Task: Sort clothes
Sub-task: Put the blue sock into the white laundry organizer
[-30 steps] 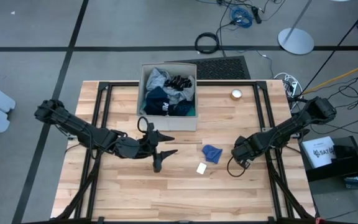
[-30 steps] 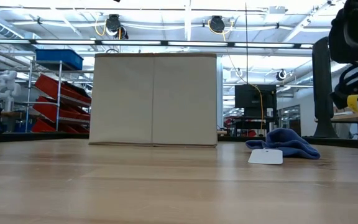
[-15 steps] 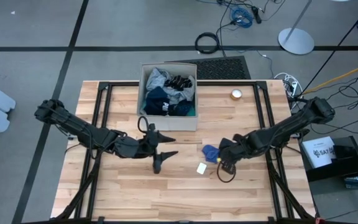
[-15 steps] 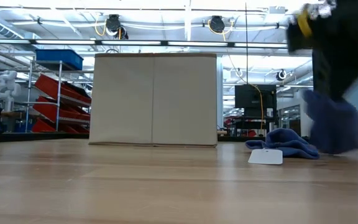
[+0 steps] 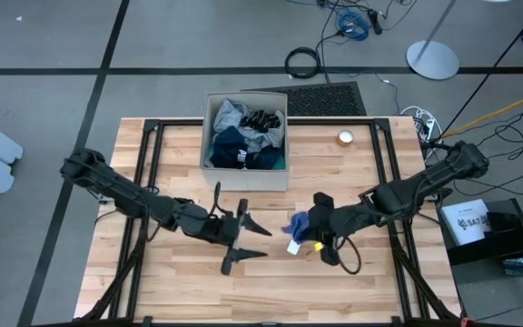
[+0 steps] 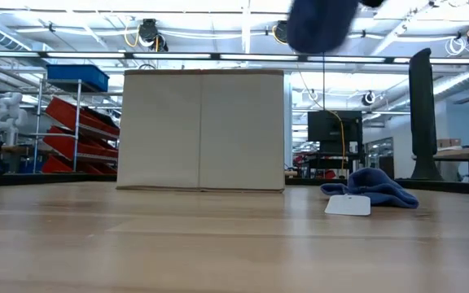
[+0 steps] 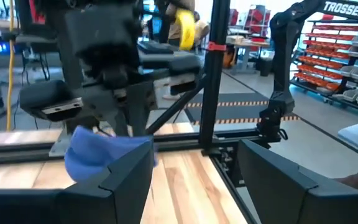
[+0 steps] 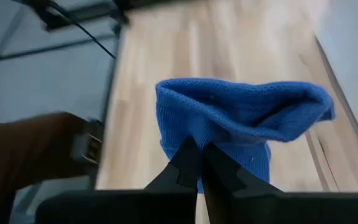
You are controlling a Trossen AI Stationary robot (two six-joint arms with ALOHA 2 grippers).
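one small blue piece (image 8: 241,134) pinched in right pincer (image 8: 197,163); left pincer (image 5: 241,242) spread.

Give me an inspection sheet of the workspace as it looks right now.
Surface: wooden table.
Job's things: clothes piled in beige box; blue piece gripped; second blue piece lying by white tag.
Clutter: small round object near far edge.
Grippers: left gripper open above table; right gripper shut on blue piece.
Cables: coiled cables on floor.
Surroundings: shelving behind.
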